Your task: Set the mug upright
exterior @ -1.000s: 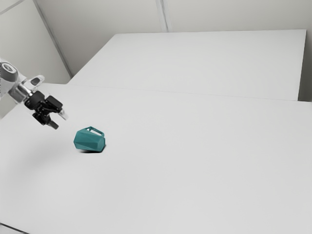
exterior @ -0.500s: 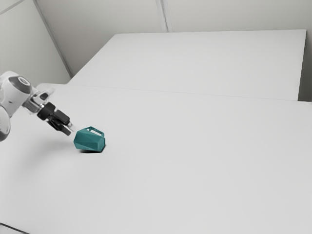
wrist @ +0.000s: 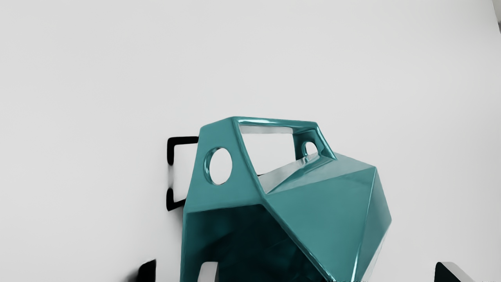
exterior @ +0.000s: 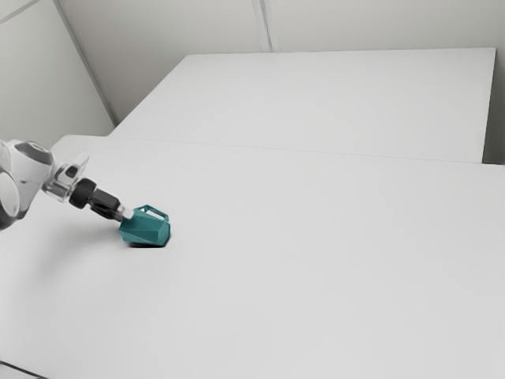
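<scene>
The mug is tipped over on its side on the table, right at the ends of the jaws, a teal, many-sided thing. Its handle is on the upper side, raised clear of the table, an angular frame with a round hole through each end piece. From the wrist view you look slantwise into the dark mouth, open toward the jaws.

The jaws are set wide. One of the fingertips shows against that dark mouth, while the other is beyond the mug's faceted side, with pale table between it and the teal. So part of the mug's body comes between the two, but they are not closed on it. Whether the nearer tip is inside the mouth or just short of it, I honestly can't tell from here.

Close by the mug, on the same side as the mouth-side fingertip, a black angular outline lies on the table, partly hidden behind the teal. In the exterior view a dark strip of shadow runs under the mug.

Behind the jaws, the white arm slants down from the exterior view's left. Well apart from the jaws, across the table, a big flat white surface stretches toward a pale wall.
</scene>
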